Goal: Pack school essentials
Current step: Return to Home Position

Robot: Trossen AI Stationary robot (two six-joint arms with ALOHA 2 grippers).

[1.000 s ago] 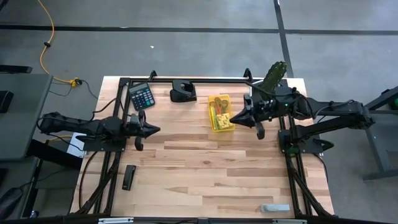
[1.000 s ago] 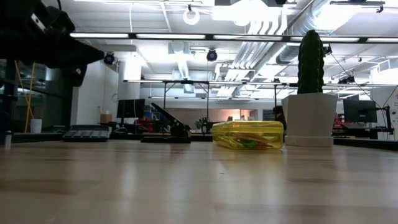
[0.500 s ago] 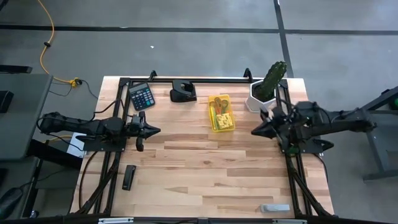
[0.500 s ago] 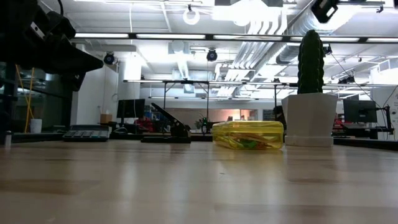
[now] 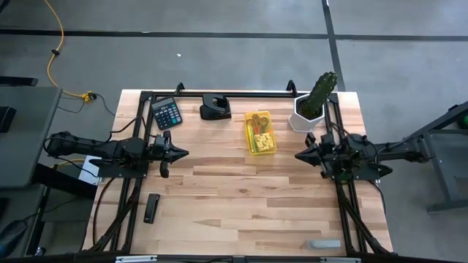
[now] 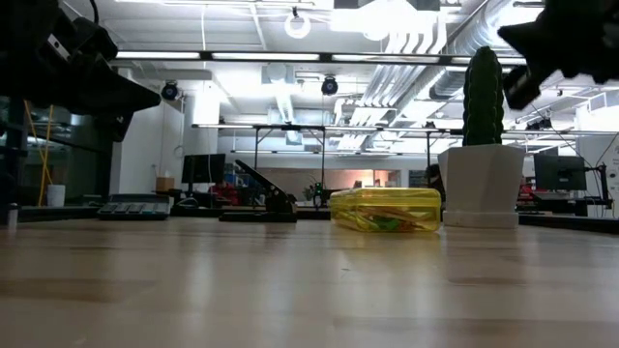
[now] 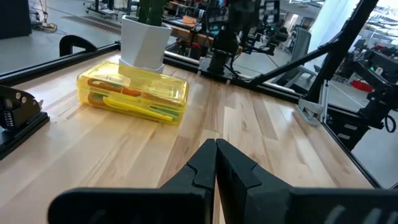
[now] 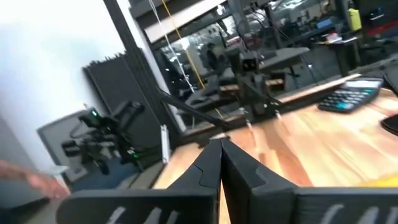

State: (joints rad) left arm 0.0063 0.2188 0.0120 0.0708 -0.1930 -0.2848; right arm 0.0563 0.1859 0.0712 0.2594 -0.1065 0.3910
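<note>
The left gripper (image 5: 183,153) hangs over the left half of the pale wooden plank table (image 5: 234,197), its two dark jaws pressed together tip to tip. Facing it across the boards, the right gripper (image 5: 298,155) hangs by the table's right rail, its jaws likewise drawn to a single closed point. The yellow see-through plastic supply box (image 5: 260,133) lies flat on the table with its lid down. It is ahead of both sets of jaws and off toward the far edge, nearer the right gripper's tips than the left's, and touches neither. Through its walls the packed stationery (image 7: 124,93) shows as red-orange and yellow shapes; some single pieces, such as the scissors, can be told apart. Beyond the box as seen from the left jaws, and off to the far-edge side of the right jaws, stands a green cactus in a white faceted pot (image 5: 311,109). A black calculator with grey keys (image 5: 167,112) sits on the far-edge side of the left jaws, close to that arm. A black lever-handled desk tool (image 5: 215,107) rests between the calculator and the box along the same edge. A flat black rectangular bar (image 5: 151,207) lies behind the left jaws on their near-edge side. A small grey oblong piece (image 5: 323,244) lies at the front edge, well apart from the right jaws.
</note>
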